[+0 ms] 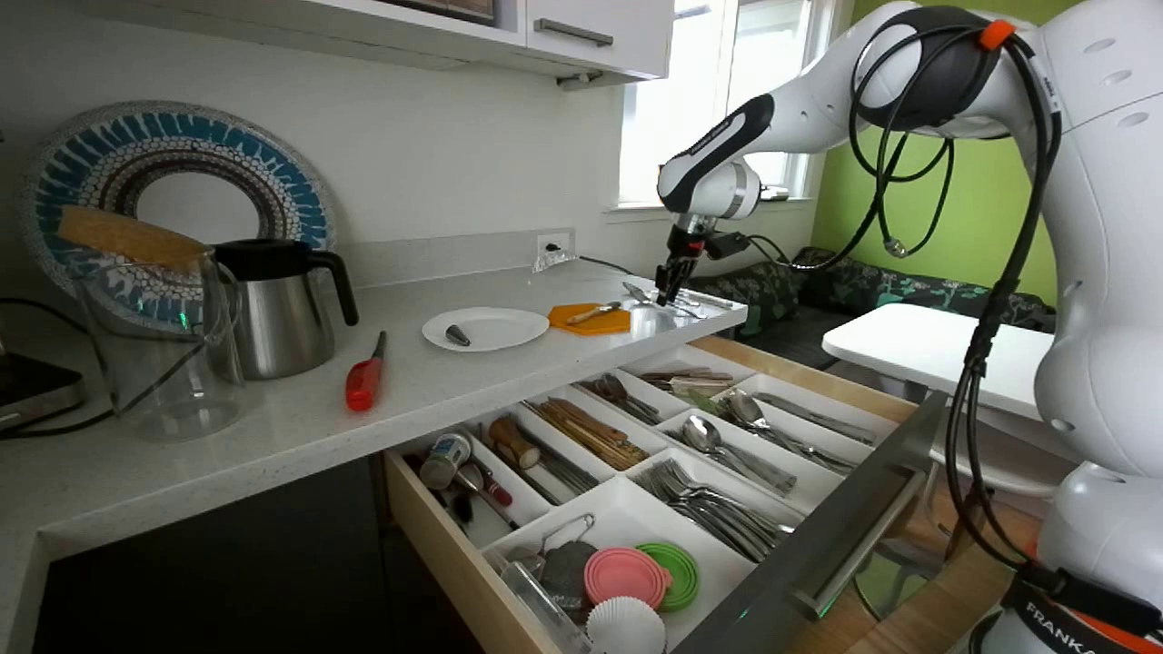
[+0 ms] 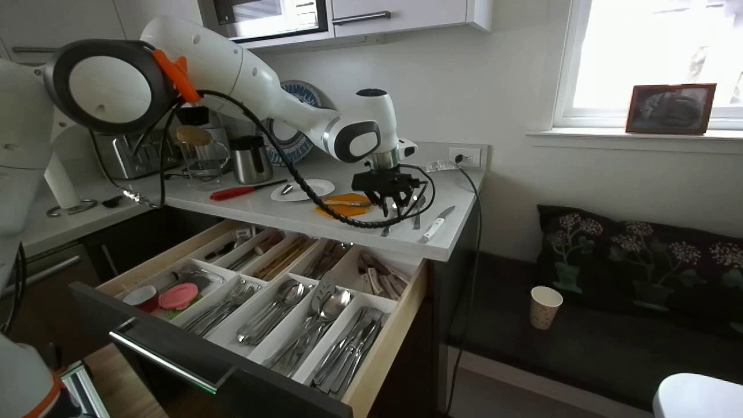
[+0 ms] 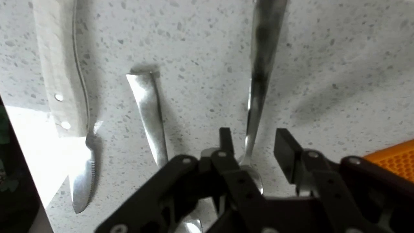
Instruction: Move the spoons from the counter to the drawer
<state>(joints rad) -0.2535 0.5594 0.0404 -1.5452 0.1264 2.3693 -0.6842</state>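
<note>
We judge that picking up a spoon is the step in hand. In the wrist view the fingers (image 3: 288, 155) stand well apart, one on each side of the first spoon (image 3: 263, 55) where its handle narrows toward the bowl; a gap shows on both sides, so they have hold of nothing. That spoon lies on the tabletop (image 1: 300, 409), and so does the second spoon (image 3: 150, 119), partly hidden beneath the fingers, between the first and a pale-handled knife (image 3: 61, 71); an orange mat (image 3: 396, 160) sits on the opposite side. The drawer (image 2: 388, 343) is pulled out below, and the stored spoons (image 1: 702, 433) in it suggest to us where these two belong. Next we need the tips low enough to close on that thin neck, which looks a slim target; whether they touch the surface we cannot tell. With a firm grip, we would lift straight up, carry the spoon past the front edge, lower it beside the stored spoons, and then come back for the second.
</note>
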